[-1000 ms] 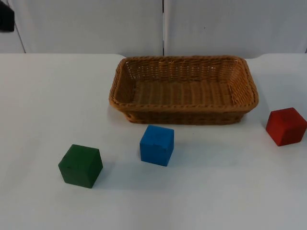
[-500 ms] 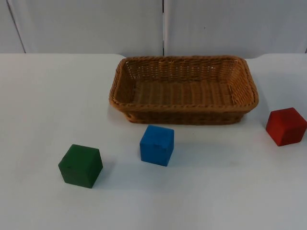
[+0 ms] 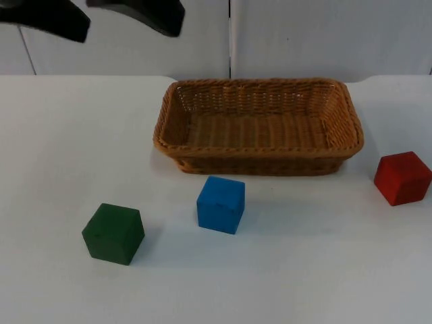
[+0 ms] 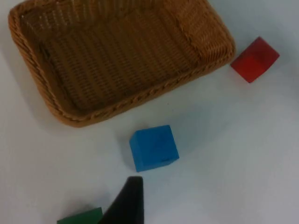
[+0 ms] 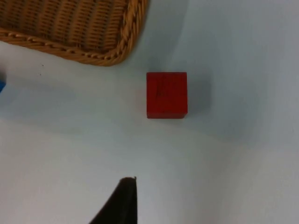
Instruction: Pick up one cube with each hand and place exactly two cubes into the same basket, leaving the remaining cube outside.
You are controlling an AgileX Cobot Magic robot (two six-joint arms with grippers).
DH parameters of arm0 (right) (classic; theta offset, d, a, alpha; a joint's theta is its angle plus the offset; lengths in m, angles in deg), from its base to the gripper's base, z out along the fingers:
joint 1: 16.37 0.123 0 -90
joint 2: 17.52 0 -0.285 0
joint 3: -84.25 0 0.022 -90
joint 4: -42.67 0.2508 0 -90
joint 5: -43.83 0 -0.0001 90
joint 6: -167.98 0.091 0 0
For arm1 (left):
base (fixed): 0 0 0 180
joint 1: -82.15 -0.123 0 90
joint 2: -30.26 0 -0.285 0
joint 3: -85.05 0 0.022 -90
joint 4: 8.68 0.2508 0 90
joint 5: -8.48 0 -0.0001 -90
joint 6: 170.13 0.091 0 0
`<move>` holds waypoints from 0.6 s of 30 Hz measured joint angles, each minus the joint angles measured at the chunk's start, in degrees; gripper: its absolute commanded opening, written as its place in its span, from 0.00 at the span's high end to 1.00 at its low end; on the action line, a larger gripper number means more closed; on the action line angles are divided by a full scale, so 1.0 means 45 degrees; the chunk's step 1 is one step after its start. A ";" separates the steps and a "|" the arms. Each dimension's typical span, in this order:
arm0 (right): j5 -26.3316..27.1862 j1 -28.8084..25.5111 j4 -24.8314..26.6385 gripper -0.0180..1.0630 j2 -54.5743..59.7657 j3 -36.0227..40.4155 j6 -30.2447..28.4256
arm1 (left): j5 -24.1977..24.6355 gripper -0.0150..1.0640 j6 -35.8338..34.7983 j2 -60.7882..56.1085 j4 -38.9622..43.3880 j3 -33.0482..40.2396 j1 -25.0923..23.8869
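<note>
White table meets a grey wall. Left gripper hangs high with fingers spread, holding nothing, well above the green cube, blue cube and basket. Right gripper's fingers: cannot tell; the red cube lies ahead of them.

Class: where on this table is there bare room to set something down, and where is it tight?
Bare table lies left of the basket, and in front between blue cube and red cube. Tightest: blue cube sits close to the basket's front wall; green cube nearby.
</note>
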 measured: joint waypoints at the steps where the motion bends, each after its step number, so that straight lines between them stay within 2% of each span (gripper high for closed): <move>1: 0.0095 0.0125 0.0000 0.01 0.0058 0.0000 0.0001 | -0.0061 0.07 -0.0265 0.0242 0.0354 -0.0094 0.0218; 4: 0.0302 0.0508 0.0000 0.01 0.0377 0.0000 -0.0029 | -0.0177 0.07 -0.1146 0.1173 0.1310 -0.0595 0.0983; 10: 0.0581 0.0546 0.0000 0.01 0.1280 0.0000 -0.0029 | -0.0260 0.07 -0.2309 0.2416 0.2503 -0.1153 0.1895; 18: 0.1602 0.0546 0.0000 0.01 0.2319 0.0000 -0.0050 | -0.0814 0.07 -0.3723 0.3537 0.3578 -0.1263 0.2544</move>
